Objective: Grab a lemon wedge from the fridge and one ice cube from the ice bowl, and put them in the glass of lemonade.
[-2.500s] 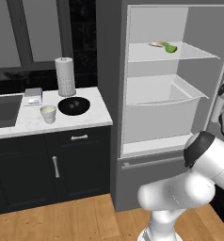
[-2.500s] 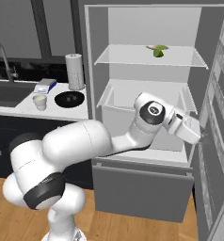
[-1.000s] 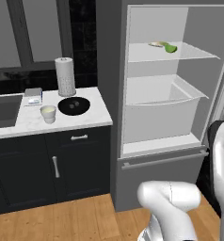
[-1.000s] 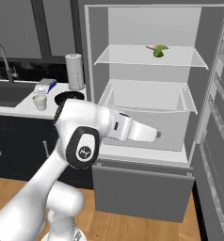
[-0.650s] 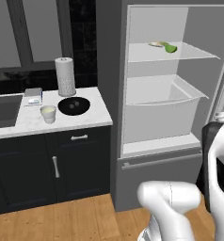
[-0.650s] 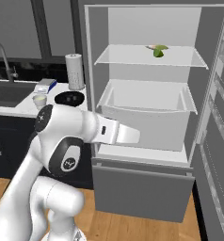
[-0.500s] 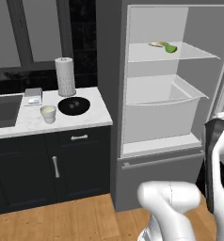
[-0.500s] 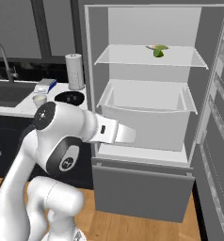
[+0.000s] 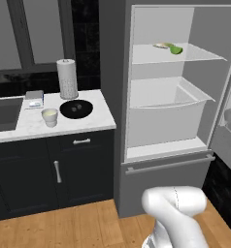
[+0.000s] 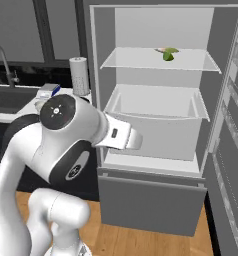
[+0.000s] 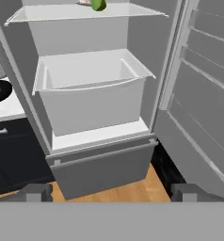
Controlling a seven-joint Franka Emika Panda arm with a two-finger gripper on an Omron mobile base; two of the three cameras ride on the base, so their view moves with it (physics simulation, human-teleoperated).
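Hand view: the fridge (image 11: 147,61) stands open, its door swung to the right, with a white shelf (image 11: 62,14) above and a white drawer (image 11: 90,101) below. The lemon wedge (image 11: 98,4) sits on the shelf at the top edge of the view, touching a pale elongated item (image 11: 84,2) to its left. The gripper (image 11: 111,192) is spread wide, its two dark tips at opposite bottom corners, with nothing between them; it is well below and apart from the shelf.

Left base view: the lemon wedge (image 9: 176,49) lies on the upper shelf (image 9: 151,54) of the fridge (image 9: 112,97), just beside the pale item (image 9: 161,46). On the white marble counter (image 9: 88,123) left of the fridge, the ice bowl (image 9: 76,109) rests near the glass of lemonade (image 9: 50,116), the two apart. A paper-towel roll (image 9: 67,78) stands upright behind the bowl.

Right base view: the lemon wedge (image 10: 169,54) rests on the shelf, and the arm (image 10: 71,135) reaches toward the drawer (image 10: 156,122).
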